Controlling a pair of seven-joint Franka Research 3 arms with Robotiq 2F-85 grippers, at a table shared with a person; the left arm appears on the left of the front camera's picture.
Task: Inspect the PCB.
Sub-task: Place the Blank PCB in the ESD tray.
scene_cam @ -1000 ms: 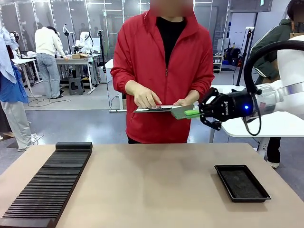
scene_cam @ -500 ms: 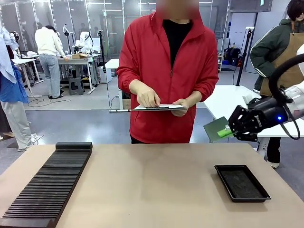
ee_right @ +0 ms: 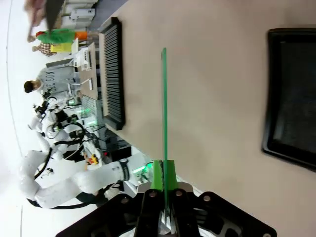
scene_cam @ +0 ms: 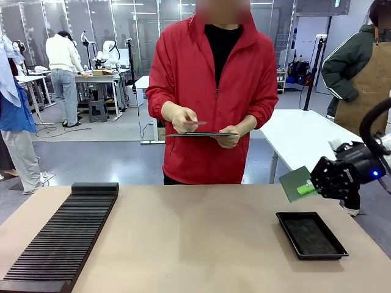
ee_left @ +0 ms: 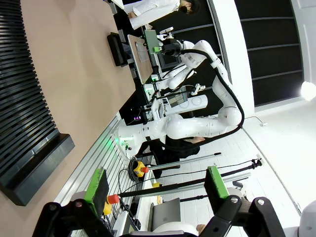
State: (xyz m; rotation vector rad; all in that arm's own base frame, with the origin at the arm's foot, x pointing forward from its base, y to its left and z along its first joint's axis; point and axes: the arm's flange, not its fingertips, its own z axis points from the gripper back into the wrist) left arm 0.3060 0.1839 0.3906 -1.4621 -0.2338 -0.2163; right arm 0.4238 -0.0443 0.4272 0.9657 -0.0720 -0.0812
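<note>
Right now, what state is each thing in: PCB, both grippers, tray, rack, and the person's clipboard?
PCB: clamped by one edge, in the air, tilted.
Right gripper: shut on the PCB.
Left gripper: open, holding nothing.
Black tray: on the table, nothing in it.
Slotted rack: flat on the table.
Clipboard: held level by the person.

The front view looks level across the table (scene_cam: 195,238) from the robot's side, facing the person (scene_cam: 214,91) beyond its far edge. The left wrist view, rolled sideways, sits well above the table's surface beside the black slotted rack (ee_left: 24,113), looking along the table. The right wrist view, also rolled, looks down on the table from above, close to the black tray (ee_right: 291,98). All three share the table, rack (scene_cam: 61,235) and tray (scene_cam: 310,235).
</note>
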